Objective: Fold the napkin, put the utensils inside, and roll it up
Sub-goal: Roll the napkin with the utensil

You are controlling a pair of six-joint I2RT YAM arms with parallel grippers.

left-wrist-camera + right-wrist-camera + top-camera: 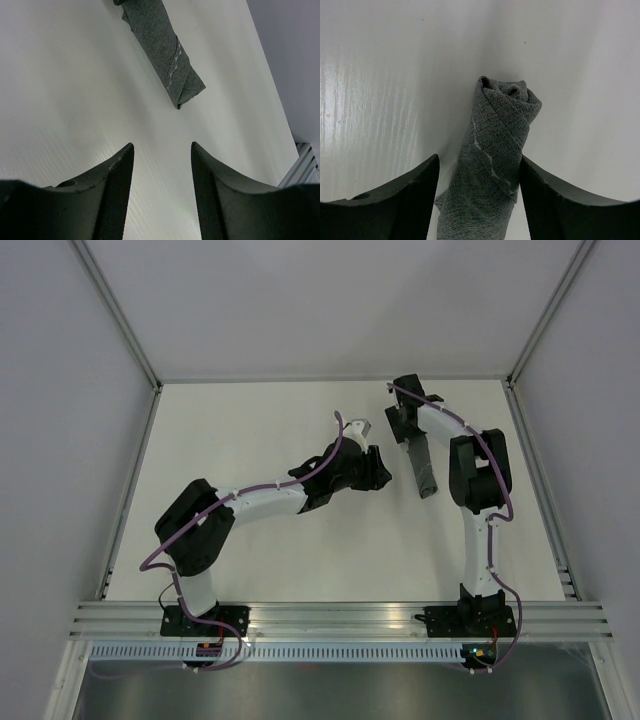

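The napkin lies on the white table as a tight dark grey roll with a pale stitched line spiralling along it. My right gripper is at the roll's far end. In the right wrist view the napkin runs between the open jaws of that gripper, with a gap on the left side. My left gripper stands open and empty just left of the roll. In the left wrist view this gripper has only bare table between its fingers, and the napkin lies ahead. The utensils are hidden.
An aluminium rail carries both arm bases at the near edge. Grey wall panels close in the table at the back and sides, with a frame rail along the right edge close to the right arm.
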